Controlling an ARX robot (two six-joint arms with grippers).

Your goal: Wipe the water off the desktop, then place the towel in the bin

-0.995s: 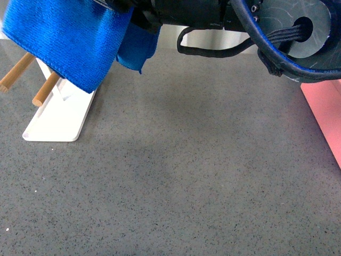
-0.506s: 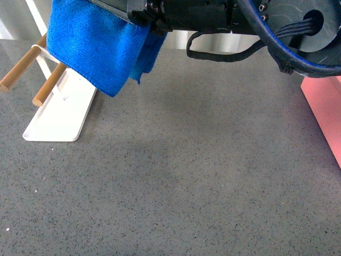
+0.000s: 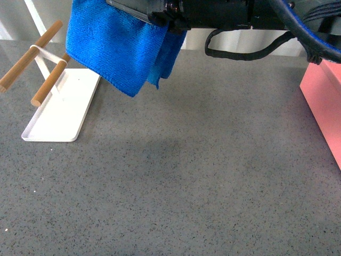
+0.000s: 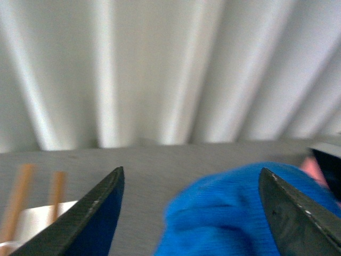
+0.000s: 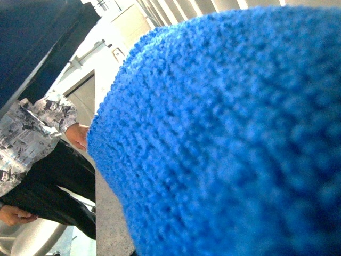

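1. The right gripper (image 3: 162,16) is up at the far edge of the front view, clamped tight on the towel (image 3: 120,50). The arm behind it runs across the top of the picture from the right.
2. The blue cloth hangs free in folds, clear of the desktop (image 3: 202,176), far and left of centre.
3. Its lowest corner dangles just right of the white tray (image 3: 58,114), which lies flat at far left with two wooden rods (image 3: 49,82) slanting up over it.
4. The bin (image 3: 322,101) shows as a pink wall at the right edge, well apart from the hanging cloth.
5. From the right wrist, blue pile (image 5: 224,138) fills almost everything, and a person (image 5: 37,160) in a patterned shirt stands off to one side.
6. The left gripper (image 4: 192,172) is spread wide and grips nothing, with both dark fingers (image 4: 96,213) apart.
7. Beyond those fingers the blurred cloth (image 4: 234,213) sits over grey stone, with a white pleated curtain (image 4: 160,69) behind.
8. No water is visible on the speckled grey surface from here.
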